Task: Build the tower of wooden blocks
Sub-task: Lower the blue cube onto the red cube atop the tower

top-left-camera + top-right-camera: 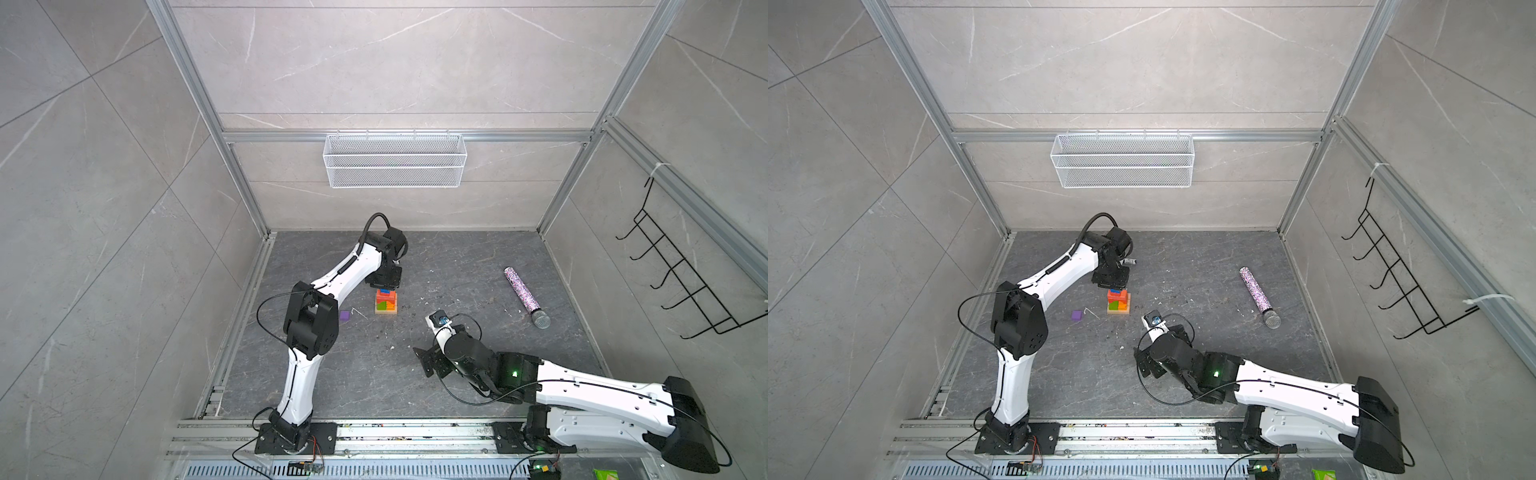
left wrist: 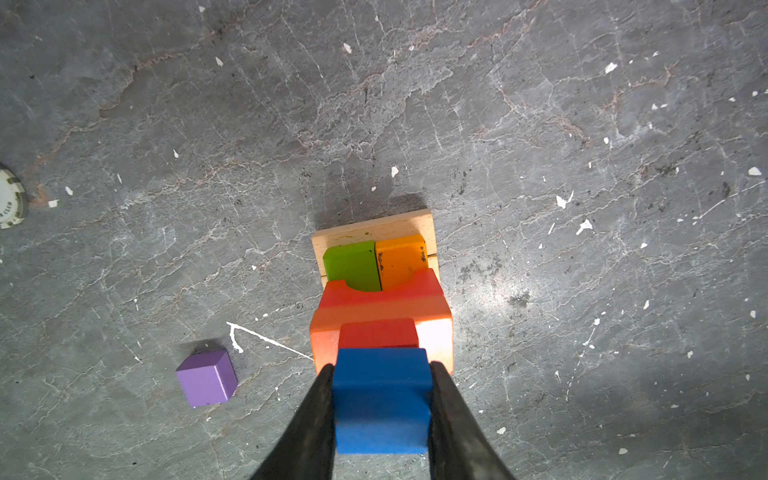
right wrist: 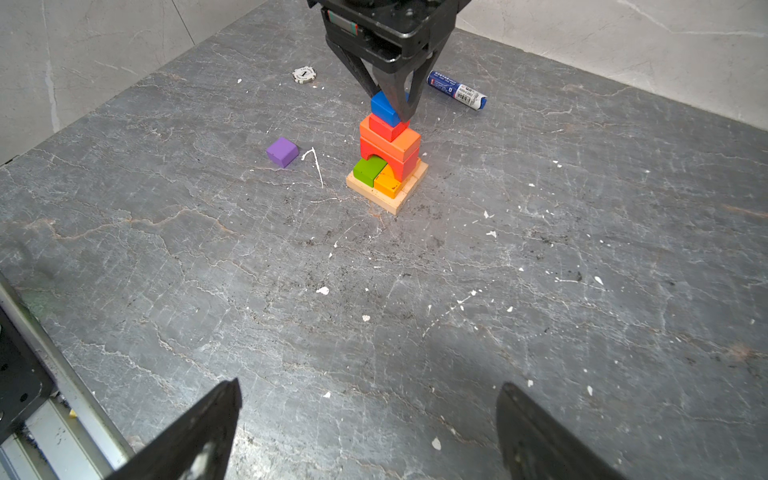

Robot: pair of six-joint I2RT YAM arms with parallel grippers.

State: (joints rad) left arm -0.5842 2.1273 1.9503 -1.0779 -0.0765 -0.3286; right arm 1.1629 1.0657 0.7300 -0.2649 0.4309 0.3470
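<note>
Left hand [image 2: 381, 365] tight on the blue cube [image 2: 380, 403] atop the tower [image 3: 390, 145] (right hand [image 3: 369, 387] splayed, open floor [image 3: 374, 270] between)

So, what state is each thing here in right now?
tower: standing upright, unfinished.
blue cube: gripped, at the tower's top.
purple cube: lying loose, apart from tower.
left jaws: shut on blue cube.
right jaws: open, empty.
marker pen: lying flat.
microphone: lying flat.
</note>
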